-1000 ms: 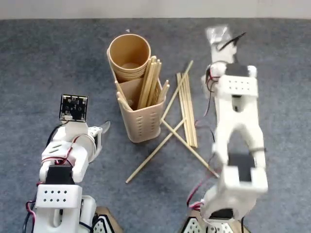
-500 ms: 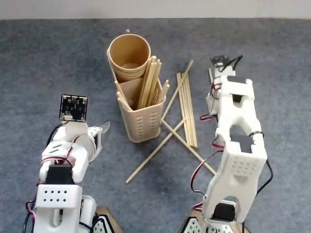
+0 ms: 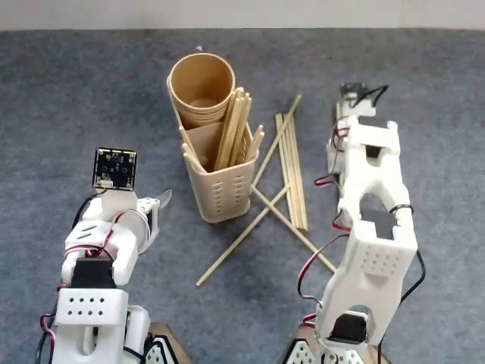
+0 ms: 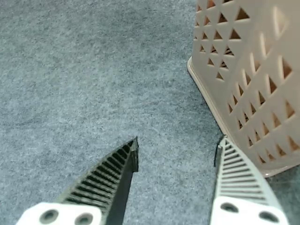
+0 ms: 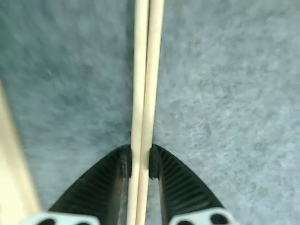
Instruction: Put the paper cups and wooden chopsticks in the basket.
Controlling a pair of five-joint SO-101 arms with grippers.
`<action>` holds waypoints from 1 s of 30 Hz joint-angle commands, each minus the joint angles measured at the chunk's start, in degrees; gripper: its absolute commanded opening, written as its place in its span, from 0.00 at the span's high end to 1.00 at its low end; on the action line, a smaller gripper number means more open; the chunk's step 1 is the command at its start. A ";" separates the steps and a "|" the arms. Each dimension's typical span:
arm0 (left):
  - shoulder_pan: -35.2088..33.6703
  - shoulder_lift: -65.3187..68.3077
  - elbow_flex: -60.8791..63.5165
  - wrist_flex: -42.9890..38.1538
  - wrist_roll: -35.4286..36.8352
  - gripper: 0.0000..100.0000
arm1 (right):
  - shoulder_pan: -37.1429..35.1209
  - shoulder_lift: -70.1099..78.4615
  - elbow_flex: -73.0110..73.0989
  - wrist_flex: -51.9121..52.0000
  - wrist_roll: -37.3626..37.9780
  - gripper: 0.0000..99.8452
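Note:
A beige perforated basket (image 3: 221, 189) stands mid-carpet, holding stacked paper cups (image 3: 201, 85) and several wooden chopsticks (image 3: 233, 130). More loose chopsticks (image 3: 292, 171) lie crossed on the carpet to its right. My right arm (image 3: 367, 163) stretches along the right side. In the right wrist view its gripper (image 5: 139, 161) is shut on a pair of chopsticks (image 5: 144, 75) lying on the carpet. My left gripper (image 4: 178, 145) hangs open over bare carpet, just left of the basket (image 4: 248, 79), with nothing in it.
Grey carpet covers the whole work area, and a pale wall strip (image 3: 242, 14) runs along the far edge. Another chopstick (image 5: 14, 154) lies beside the held pair. Open carpet lies left of the basket and in front of it.
The right arm has come down from a raised, far-reaching pose and settled low over the chopsticks at the right. The left arm has stayed still.

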 commanded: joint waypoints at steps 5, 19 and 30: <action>0.66 -0.57 -0.22 -1.14 0.44 0.74 | -7.52 -43.82 5.05 -9.71 -14.24 0.99; 0.57 -0.57 0.92 -2.81 0.35 0.74 | -33.89 -82.68 52.97 -50.59 -14.68 0.99; 0.57 -0.57 1.36 -3.08 0.35 0.74 | -35.30 -79.08 54.90 -55.69 -14.86 0.84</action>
